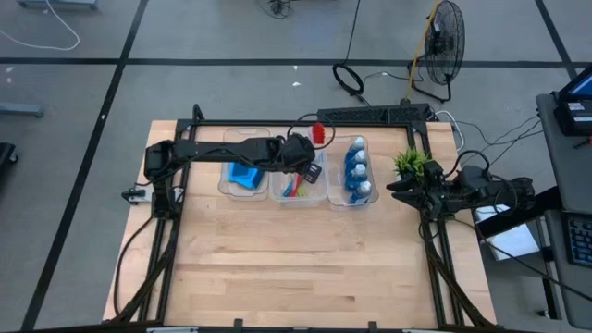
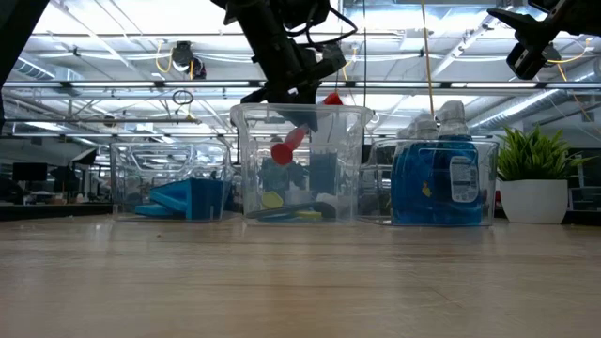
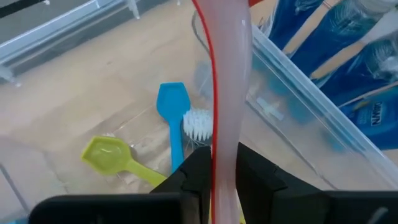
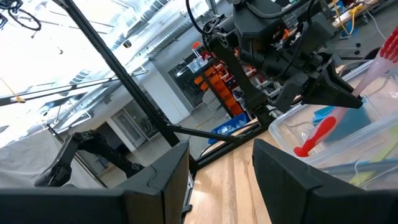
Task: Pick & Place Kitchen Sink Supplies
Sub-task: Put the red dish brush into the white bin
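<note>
Three clear bins stand in a row at the table's far side. The left bin holds blue sponges. The middle bin holds a yellow-green brush and a light blue brush, both lying on its floor. The right bin holds blue-and-white bottles. My left gripper is above the middle bin, shut on a red brush. My right gripper is open and empty, raised beside the potted plant. My left gripper pinches the red brush's handle between its two fingers, partway along its length. The fingers come from above, slanting down over the middle bin. The brush hangs tilted, its lower red end inside the bin and clear of the floor, its other end above the rim.
The potted plant stands to the right of the bottle bin. A black frame rail runs along the far edge behind the bins. Bare wooden tabletop lies in front of the bins. A floor fan stands beyond the table.
</note>
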Robot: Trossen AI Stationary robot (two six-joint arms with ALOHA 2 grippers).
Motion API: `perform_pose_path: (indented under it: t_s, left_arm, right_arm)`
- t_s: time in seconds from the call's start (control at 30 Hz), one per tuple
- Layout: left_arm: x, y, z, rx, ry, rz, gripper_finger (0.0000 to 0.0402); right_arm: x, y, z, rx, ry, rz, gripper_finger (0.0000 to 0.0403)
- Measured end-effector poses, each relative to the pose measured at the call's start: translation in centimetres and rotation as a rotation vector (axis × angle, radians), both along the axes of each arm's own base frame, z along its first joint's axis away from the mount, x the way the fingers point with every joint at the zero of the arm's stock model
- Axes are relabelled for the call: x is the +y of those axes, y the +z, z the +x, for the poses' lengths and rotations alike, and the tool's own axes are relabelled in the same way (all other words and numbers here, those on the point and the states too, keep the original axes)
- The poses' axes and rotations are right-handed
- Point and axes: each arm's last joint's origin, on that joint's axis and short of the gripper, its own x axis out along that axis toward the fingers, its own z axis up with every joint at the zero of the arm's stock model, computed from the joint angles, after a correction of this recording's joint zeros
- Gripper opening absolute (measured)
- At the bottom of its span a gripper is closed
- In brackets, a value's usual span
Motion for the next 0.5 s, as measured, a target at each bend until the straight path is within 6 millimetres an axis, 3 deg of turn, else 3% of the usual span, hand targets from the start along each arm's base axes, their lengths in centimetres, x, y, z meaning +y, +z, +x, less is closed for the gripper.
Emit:
perform_pose_path:
  t_s: [0.27, 0.5]
  left_arm:
    - [-0.05, -0.15, -0.20, 0.012, 0.024, -0.025, 0.0056]
    - [-0.12, -0.31, -0.42, 0.041, 0.022, -0.030, 0.0134]
  right_arm:
    - [0.00, 0.00, 0.00, 0.000, 0.000, 0.000, 0.0167]
    - [0.00, 0.00, 0.00, 0.000, 0.000, 0.000, 0.0167]
